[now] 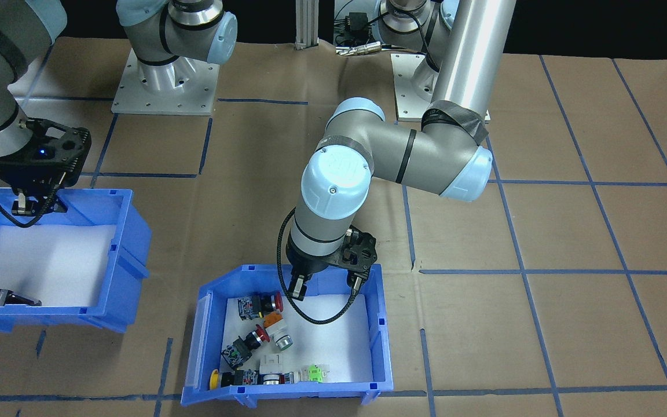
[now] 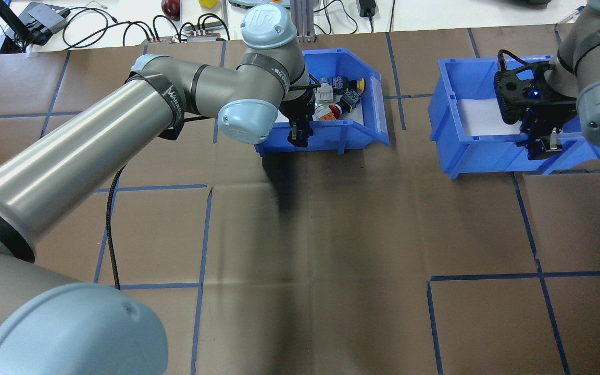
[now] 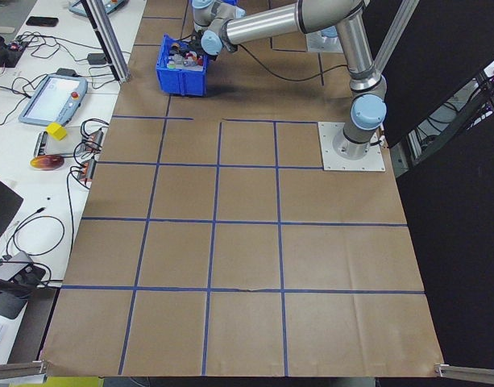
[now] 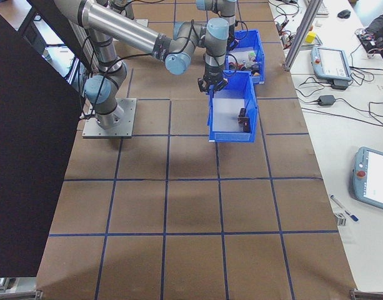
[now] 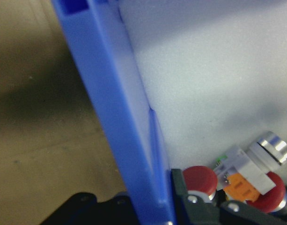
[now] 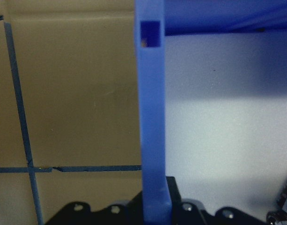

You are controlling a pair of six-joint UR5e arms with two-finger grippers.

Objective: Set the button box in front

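Facing the robot from across the counter (image 1: 542, 231), we find the button box (image 1: 380, 324) near the view's lower middle, its switches (image 1: 261, 336) crowded toward one side of the white foam. The left claw (image 1: 325, 285) straddles the box's rear wall, one finger inside and one outside. We judge the chief risk to be a thin-wall pinch: if the box drags on the paper covering, it may pivot about the claw or slip free, and the loose switches could roll out through the open front. The wrist cable (image 1: 310, 315) droops into the box and might snag a switch.

Overhead, the right claw (image 2: 539, 143) likewise straddles the near wall of the second blue bin (image 2: 456, 151), which stands well apart from the button box. A sweep toward the counter's middle by both arms could bring the two bins together.

From the left end, the box sits far along the counter beside a bench of cables and a teach pendant (image 3: 51, 98).

From the right end, dark parts (image 4: 243, 119) lie in the second bin.

At the left wrist, the blue wall (image 5: 110, 117) runs between the fingers, which appear closed against it.

At the right wrist, the second bin's wall (image 6: 151, 117) is similarly gripped.
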